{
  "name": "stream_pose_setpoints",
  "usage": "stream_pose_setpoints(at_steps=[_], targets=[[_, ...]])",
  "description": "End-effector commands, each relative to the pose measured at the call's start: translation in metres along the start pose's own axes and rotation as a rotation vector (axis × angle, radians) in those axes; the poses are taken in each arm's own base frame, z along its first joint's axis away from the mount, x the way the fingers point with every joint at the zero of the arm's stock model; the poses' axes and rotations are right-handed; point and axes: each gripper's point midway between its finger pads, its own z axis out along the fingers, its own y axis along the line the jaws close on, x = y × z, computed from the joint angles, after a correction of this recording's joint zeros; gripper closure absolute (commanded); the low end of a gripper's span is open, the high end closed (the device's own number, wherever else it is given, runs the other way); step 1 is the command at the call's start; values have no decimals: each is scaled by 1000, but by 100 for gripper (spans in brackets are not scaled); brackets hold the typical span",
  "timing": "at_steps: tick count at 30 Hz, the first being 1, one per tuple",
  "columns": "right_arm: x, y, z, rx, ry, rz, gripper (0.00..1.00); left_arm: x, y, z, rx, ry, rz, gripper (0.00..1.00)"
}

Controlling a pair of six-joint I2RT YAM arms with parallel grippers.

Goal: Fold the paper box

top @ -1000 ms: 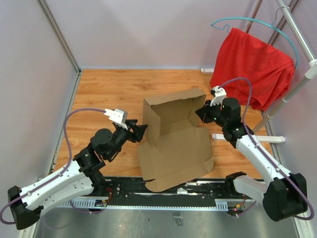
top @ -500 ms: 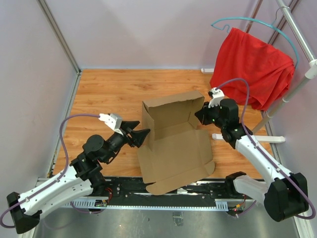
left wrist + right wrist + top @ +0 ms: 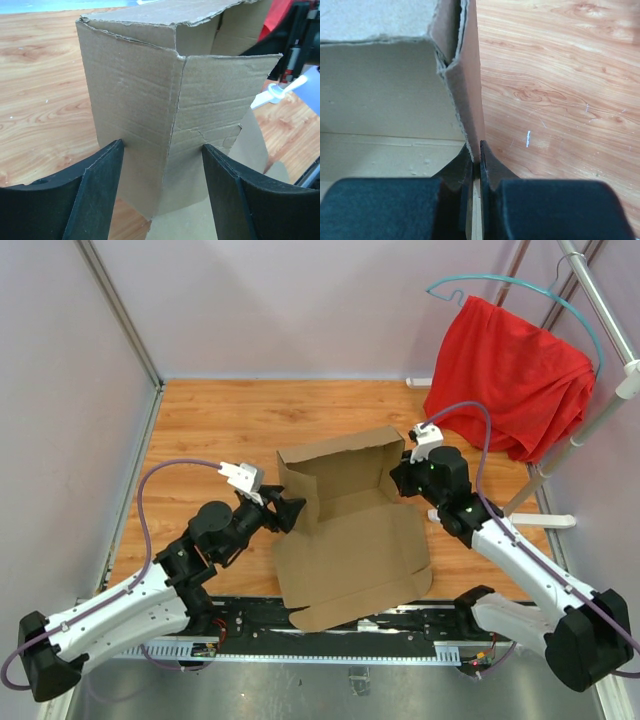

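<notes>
- The left gripper (image 3: 286, 512) now sits at the front corner of the paper box's left wall; a second ago it stood just off that wall.
- Its jaws have spread wider and stand on either side of the corner (image 3: 162, 145), with no clamp evident.
- The right gripper (image 3: 476, 150) is pinched tight on the edge of the upright right wall.
- The box lies mid-table (image 3: 210, 420), rear and side walls raised and the front panel flat, and has shifted slightly left.
- Judgement: the left wall is next to be squared, and the lid is not yet closed.
</notes>
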Motion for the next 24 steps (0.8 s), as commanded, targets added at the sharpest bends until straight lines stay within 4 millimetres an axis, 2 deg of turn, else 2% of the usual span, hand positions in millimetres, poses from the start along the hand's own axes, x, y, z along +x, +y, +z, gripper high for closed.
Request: stream_pose_setpoints(at_steps=[1,10,15,18,22,24], targets=[[-22,5,-11,45,-91,-22,99,-14,11,1,-87,-29,-11,30],[-29,14,-29,96,-162,-67,99,-11,41,2,-253,-37,11,36],[-25,17,-30,107,-181,-73,99,-19,63,-2,-379,-95,20,42],[-22,22,-29,105,-197,-71,99,-27,69,-2,-414,-154,19,45],[-21,30,-30,113,-221,-73,99,-27,72,4,-439,-172,36,60],[-22,34,-32,123,-236,-83,99,-26,75,6,-466,-164,58,64]])
